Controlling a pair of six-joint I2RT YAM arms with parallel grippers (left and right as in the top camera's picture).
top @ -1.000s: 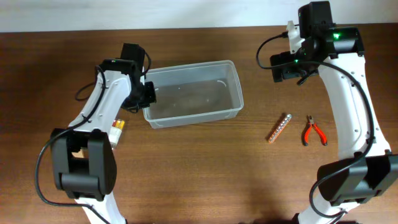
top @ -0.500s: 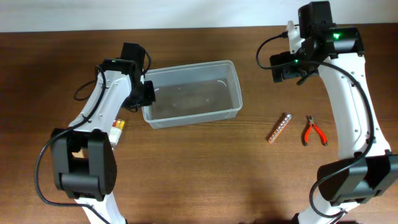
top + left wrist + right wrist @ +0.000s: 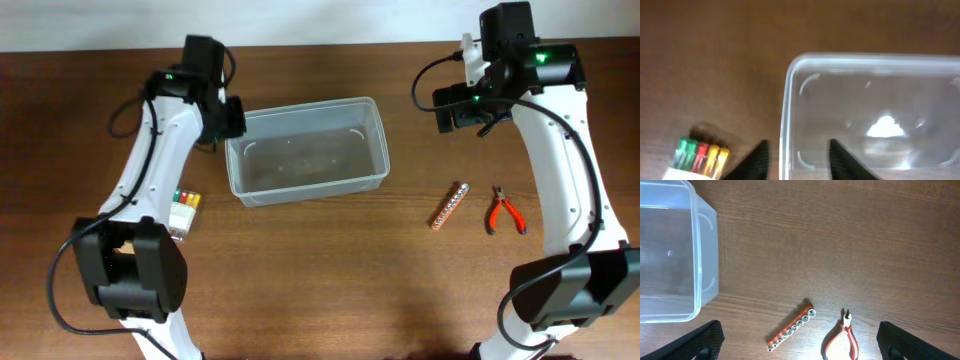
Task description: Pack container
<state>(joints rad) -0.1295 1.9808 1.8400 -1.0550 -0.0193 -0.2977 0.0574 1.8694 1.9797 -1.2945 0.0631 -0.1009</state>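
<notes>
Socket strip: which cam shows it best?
Right wrist: the socket strip lies whole and large, each socket distinguishable, left of the pliers. Overhead shows it whole too, but small. Left wrist doesn't show it at all.

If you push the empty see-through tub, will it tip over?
Probably not: the tub is low and wide, so it would likely slide. It is empty clear plastic, so probably light and a bit bendy.

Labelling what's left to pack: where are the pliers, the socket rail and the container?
pliers (image 3: 499,204), overhead view, at the pivot.
socket rail (image 3: 450,206), overhead view, middle of the strip.
container (image 3: 310,189), overhead view, near wall.
</notes>
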